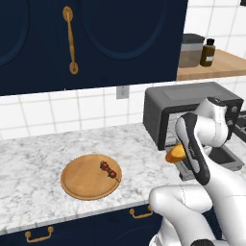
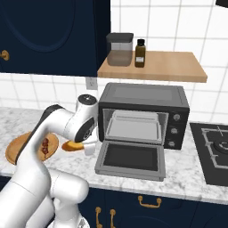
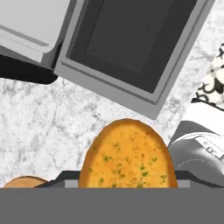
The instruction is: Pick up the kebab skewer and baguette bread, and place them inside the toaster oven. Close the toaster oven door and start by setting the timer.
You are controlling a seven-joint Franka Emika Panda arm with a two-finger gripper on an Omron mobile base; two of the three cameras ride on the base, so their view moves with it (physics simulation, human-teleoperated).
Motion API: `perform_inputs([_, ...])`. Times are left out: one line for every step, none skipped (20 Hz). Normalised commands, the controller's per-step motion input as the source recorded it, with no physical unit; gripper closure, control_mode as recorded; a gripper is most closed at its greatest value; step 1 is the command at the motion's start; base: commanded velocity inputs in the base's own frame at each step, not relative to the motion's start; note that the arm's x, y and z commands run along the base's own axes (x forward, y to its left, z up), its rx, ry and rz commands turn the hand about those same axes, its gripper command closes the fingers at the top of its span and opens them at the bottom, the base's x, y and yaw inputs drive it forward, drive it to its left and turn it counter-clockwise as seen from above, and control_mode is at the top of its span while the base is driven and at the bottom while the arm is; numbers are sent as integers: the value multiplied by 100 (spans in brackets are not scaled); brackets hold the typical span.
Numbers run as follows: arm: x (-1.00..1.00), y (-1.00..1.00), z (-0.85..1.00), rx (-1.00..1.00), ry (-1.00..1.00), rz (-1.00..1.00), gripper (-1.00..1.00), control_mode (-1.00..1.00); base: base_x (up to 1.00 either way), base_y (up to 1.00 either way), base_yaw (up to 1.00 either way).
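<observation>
My gripper (image 3: 127,181) is shut on the baguette bread (image 3: 127,157), a golden loaf flecked with herbs, and holds it above the counter just left of the toaster oven (image 2: 142,95). From the bases the baguette bread (image 1: 176,153) (image 2: 72,146) sticks out beside my hand. The toaster oven door (image 2: 130,159) (image 3: 131,39) lies dropped open, flat over the counter, and the metal tray (image 2: 133,127) shows inside. The kebab skewer (image 1: 109,169) (image 2: 45,146) lies on a round wooden plate (image 1: 81,182) to the left.
A wooden shelf (image 2: 178,67) above the oven carries a jar (image 2: 119,49) and a dark bottle (image 2: 140,53). A stove top (image 2: 218,151) sits right of the oven. Dark blue wall cabinets (image 1: 96,38) hang over the marble counter (image 1: 29,158).
</observation>
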Motion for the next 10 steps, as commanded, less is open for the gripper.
perform_inputs([0, -79, 0, 0, 0, -15, 100, -100, 0, 0, 0])
perform_inputs([0, -77, 1, 0, 0, -16, 100, -100, 0, 0, 0])
perform_inputs([0, -74, 2, 0, 0, -17, 100, -100, 0, 0, 0])
perform_inputs([1, -76, 3, 0, 0, -17, 100, -100, 0, 0, 0])
perform_inputs([6, -71, 0, 0, 0, -17, 100, -100, 0, 0, 0])
perform_inputs([21, -58, 0, 0, 0, -13, 100, -100, 0, 0, 0])
perform_inputs([23, -57, 0, 0, 0, -9, 100, -100, 0, 0, 0])
perform_inputs([21, -59, 0, 0, 0, -7, 100, -100, 0, 0, 0])
perform_inputs([30, -41, 0, 0, 0, -2, 100, -100, 0, 0, 0])
perform_inputs([36, -34, 0, 0, 0, 0, 100, -100, 0, 0, 0])
